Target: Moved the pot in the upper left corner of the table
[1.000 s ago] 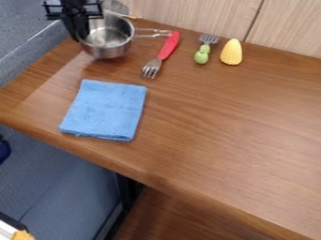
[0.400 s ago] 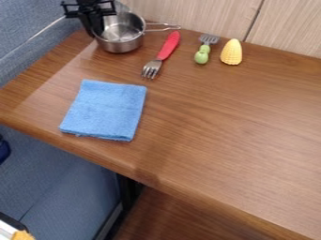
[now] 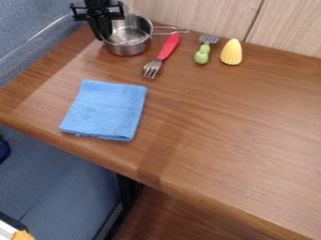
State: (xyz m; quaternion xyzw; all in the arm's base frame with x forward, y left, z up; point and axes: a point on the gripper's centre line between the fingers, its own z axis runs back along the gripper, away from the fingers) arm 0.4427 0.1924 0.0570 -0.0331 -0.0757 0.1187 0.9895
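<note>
In the table's upper left corner, the black gripper (image 3: 103, 33) hangs at the left rim of the metal pot (image 3: 129, 46), shut on that rim. The pot is upright, its open top facing up and its wire handle pointing right toward the wall. That handle's end is just above the red end of the fork. Whether the pot's base touches the wood cannot be told.
A red-handled fork (image 3: 167, 47) lies right of the pot; a green-handled spatula (image 3: 203, 53) and a yellow corn toy (image 3: 231, 52) are farther right. A folded blue cloth (image 3: 104, 110) lies below, on the wooden table (image 3: 213, 140). The wall (image 3: 194, 16) runs behind.
The gripper and the pot have shifted right together, first a little up the view and then slightly down. The fork, spatula, corn and cloth have stayed where they were.
</note>
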